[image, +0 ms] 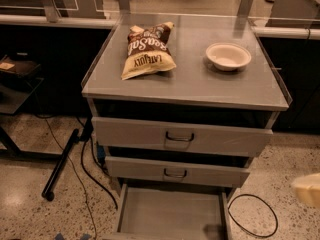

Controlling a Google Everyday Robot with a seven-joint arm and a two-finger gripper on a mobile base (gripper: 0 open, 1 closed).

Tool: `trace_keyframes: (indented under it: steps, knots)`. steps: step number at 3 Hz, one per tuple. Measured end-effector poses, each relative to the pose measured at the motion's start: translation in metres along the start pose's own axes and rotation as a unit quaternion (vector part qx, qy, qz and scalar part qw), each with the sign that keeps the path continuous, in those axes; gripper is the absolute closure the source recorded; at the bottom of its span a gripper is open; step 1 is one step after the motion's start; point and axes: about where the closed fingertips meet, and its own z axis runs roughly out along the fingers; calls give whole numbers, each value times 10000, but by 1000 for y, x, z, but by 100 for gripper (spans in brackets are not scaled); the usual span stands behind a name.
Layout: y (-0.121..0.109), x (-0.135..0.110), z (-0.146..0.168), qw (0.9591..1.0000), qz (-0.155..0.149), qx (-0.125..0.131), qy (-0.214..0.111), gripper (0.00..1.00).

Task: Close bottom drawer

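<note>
The bottom drawer (170, 215) is pulled far out at the foot of the grey cabinet. Its shallow grey tray looks bare, and its front panel and handle are cut off by the lower edge of the view. The middle drawer (176, 172) and the top drawer (180, 136) above it stand slightly out. A pale, blurred part of my gripper (308, 189) shows at the right edge, to the right of the cabinet and about level with the bottom drawer's back end, apart from it.
A chip bag (146, 51) and a white bowl (228, 56) lie on the cabinet top (200, 84). A black cable loop (252, 215) lies on the floor right of the drawer. A black rod (61, 164) and cables lie at the left.
</note>
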Motion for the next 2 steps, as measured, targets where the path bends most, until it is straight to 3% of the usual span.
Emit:
trace_keyframes:
  steps: [1,2]
  knots:
    - [6,58,58,9984,244,-46,500,100]
    - [14,83,75,9968,361,-108,702,100]
